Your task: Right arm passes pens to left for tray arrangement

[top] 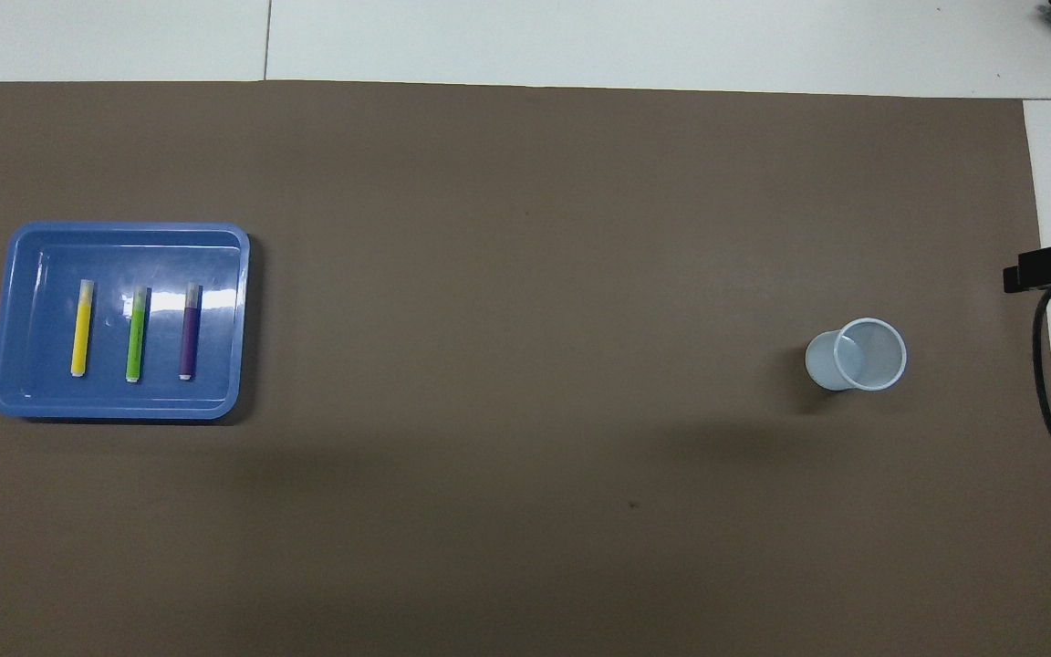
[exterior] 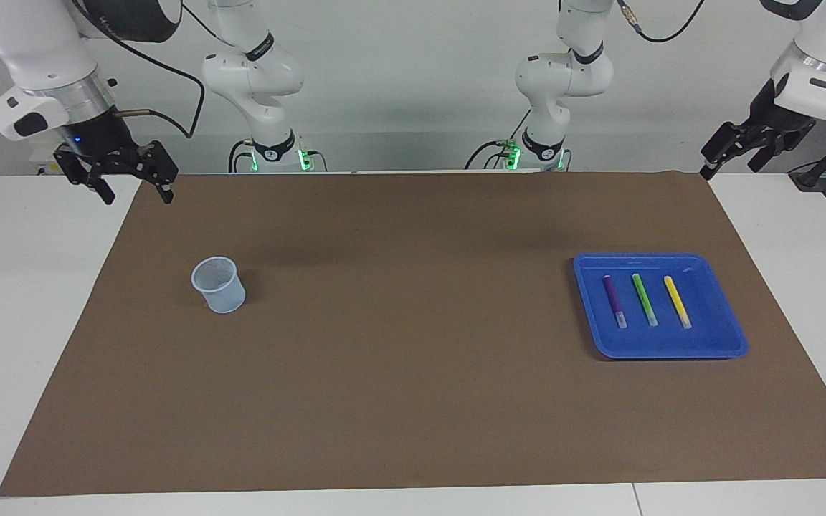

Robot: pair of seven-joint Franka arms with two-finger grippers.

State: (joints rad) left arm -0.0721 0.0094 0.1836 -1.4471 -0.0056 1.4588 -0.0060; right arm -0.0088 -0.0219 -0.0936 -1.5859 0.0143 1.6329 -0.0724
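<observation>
Three pens [exterior: 644, 299] side by side in blue tray [exterior: 721, 342], right gripper [exterior: 135, 190] spread apart, left gripper [exterior: 734, 152] open, no legible writing.

Both arms are showing glossy white rounded shells with black joint bands, black cables trailing, and green lights glowing at their bases.

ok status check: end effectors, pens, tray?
Right end effector open, empty, raised over the mat's edge. Left end effector raised off the mat corner, holding nothing. Three pens side by side in tray. Cup empty; nothing in the way.
</observation>
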